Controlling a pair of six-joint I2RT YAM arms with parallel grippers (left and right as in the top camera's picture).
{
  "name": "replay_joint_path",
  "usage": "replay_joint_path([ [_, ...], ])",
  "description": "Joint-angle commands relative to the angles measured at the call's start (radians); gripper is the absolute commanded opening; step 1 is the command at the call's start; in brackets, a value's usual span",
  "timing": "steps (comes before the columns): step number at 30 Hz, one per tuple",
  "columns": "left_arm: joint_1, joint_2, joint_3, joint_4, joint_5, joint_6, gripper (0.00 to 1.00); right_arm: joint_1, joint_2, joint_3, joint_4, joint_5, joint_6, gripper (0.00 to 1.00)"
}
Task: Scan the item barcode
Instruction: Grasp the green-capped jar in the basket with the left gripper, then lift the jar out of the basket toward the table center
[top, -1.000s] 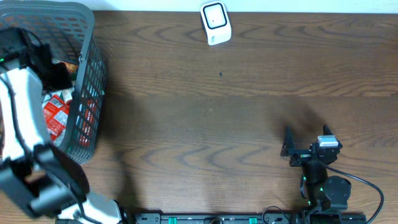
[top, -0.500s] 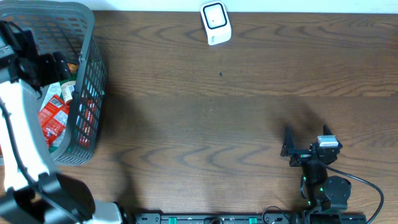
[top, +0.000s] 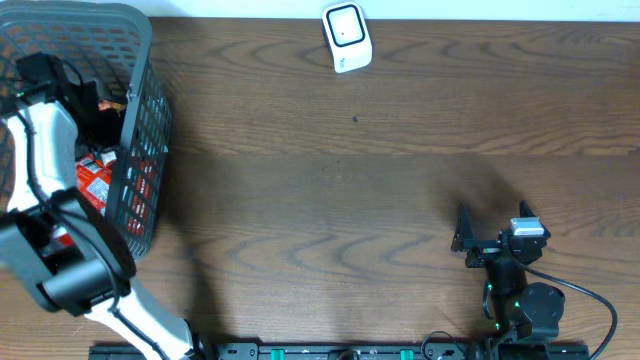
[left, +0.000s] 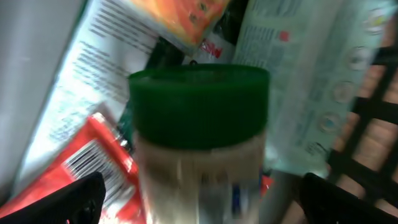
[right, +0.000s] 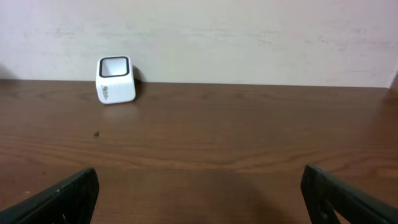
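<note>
In the left wrist view a pale jar with a green lid (left: 199, 102) lies among packets inside the grey basket (top: 143, 70). My left gripper (left: 202, 205) is open around the jar's body, its dark fingertips (left: 74, 202) standing clear of it on either side. From overhead, the left gripper (top: 85, 100) is down inside the basket. The white scanner (top: 346, 36) stands at the table's far edge and shows in the right wrist view as the scanner (right: 115, 79). My right gripper (top: 492, 230) rests open at the front right, nothing between its fingers.
Around the jar lie a red packet with a printed barcode (left: 87, 165), a pale green pouch (left: 311, 81) and an orange-printed packet (left: 186, 15). The basket's black mesh wall (left: 373, 124) is close on the right. Brown tabletop (top: 350, 200) stretches between basket and right arm.
The left gripper's jaws have gone from half open to wide open. The left arm has shifted inside the basket. The right arm has stayed still.
</note>
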Motion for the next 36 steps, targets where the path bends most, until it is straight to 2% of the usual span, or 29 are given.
replay_joint_path([
  [1, -0.002, 0.058, -0.001, 0.009, 0.015, 0.018, 0.99, 0.002, -0.005, -0.002, -0.004, -0.005, 0.014, 0.99],
  [3, -0.002, 0.077, -0.001, 0.008, 0.015, 0.017, 1.00, 0.002, -0.005, -0.002, -0.004, -0.005, 0.014, 0.99],
  [5, -0.002, 0.080, -0.001, 0.005, 0.015, 0.017, 0.93, 0.002, -0.005, -0.002, -0.004, -0.005, 0.014, 0.99],
  [8, -0.001, 0.071, 0.002, 0.005, 0.013, 0.017, 0.75, 0.002, -0.005, -0.002, -0.004, -0.005, 0.014, 0.99],
  [10, -0.001, 0.058, 0.012, -0.003, 0.011, 0.017, 0.59, 0.002, -0.005, -0.002, -0.004, -0.005, 0.014, 0.99],
  [12, -0.001, 0.036, 0.021, -0.007, 0.011, 0.016, 0.53, 0.002, -0.005, -0.002, -0.003, -0.005, 0.014, 0.99],
  [21, -0.002, -0.192, 0.022, 0.047, -0.004, 0.015, 0.54, 0.002, -0.005, -0.002, -0.004, -0.005, 0.014, 0.99],
  [30, -0.003, -0.541, 0.022, 0.109, -0.048, -0.101, 0.54, 0.002, -0.005, -0.002, -0.004, -0.005, 0.014, 0.99],
  [36, -0.004, -0.753, 0.022, 0.079, 0.093, -0.173, 0.54, 0.002, -0.005, -0.002, -0.004, -0.005, 0.014, 0.99],
])
